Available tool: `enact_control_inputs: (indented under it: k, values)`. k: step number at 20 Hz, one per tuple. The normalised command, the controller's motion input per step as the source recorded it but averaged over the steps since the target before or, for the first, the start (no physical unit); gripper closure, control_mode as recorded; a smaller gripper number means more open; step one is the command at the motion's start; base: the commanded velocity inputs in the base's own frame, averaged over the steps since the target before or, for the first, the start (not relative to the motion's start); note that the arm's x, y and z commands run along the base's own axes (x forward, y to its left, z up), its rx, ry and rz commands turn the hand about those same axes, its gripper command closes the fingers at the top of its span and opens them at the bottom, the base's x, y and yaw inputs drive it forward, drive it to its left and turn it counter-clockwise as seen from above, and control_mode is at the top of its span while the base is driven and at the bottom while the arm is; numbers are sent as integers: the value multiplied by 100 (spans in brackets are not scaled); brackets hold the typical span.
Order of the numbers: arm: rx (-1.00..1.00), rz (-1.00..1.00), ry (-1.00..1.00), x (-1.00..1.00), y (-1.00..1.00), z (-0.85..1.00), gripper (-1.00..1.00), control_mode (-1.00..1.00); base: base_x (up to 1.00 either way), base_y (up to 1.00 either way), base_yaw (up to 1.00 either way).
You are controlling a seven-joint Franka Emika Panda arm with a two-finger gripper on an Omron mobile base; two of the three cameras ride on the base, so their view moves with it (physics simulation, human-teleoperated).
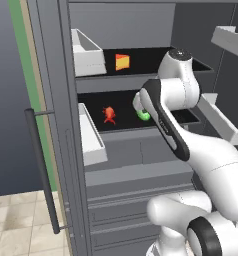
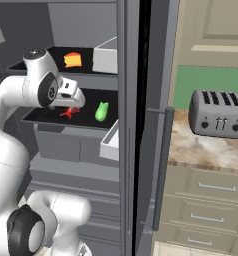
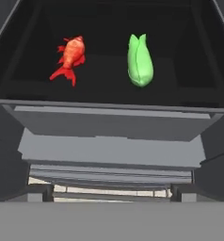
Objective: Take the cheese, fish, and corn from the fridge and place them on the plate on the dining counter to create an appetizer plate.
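Cheese (image 1: 122,61) on the upper black shelf (image 1: 151,55) of the fridge (image 1: 141,165), just beside a white door bin (image 1: 86,52). Fish (image 3: 70,57) and corn (image 3: 140,61) on the lower shelf (image 3: 109,89) of the fridge, side by side but apart, neither touching the other. Fish lying with its tail toward the shelf's front edge; corn lying lengthwise front to back, its rounder end nearer that edge. In the left base picture, corn partly hidden behind the white arm (image 1: 166,95), fish clear to the left of it, near a second white bin (image 1: 91,135) on the open door. Grey drawer fronts (image 1: 136,170) below the lower shelf. Long dark bar handle (image 1: 41,170) on the fridge door at the left; another dark handle (image 2: 162,170) on the door at the right. Fingers spread wide and empty, hand raised in front of the lower shelf, above and short of fish and corn, touching neither. Toaster (image 2: 217,114) on a marbled bench (image 2: 206,145) to the right of the fridge, drawers (image 2: 211,200) beneath it.
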Motion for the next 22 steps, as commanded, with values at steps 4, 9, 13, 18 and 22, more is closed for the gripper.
enact_control_inputs:
  k: [4,9,13,18,22]
  values:
    - [-1,-13,-3,0,8,18,-100,-100,0,0,0]
    - [2,-20,0,37,10,0,-100,-100,0,0,0]
    - [14,-13,-5,3,0,38,-100,-100,0,0,0]
    - [5,-2,-7,0,3,59,-100,-100,0,0,0]
    - [-4,0,-7,0,18,36,-100,-100,0,0,0]
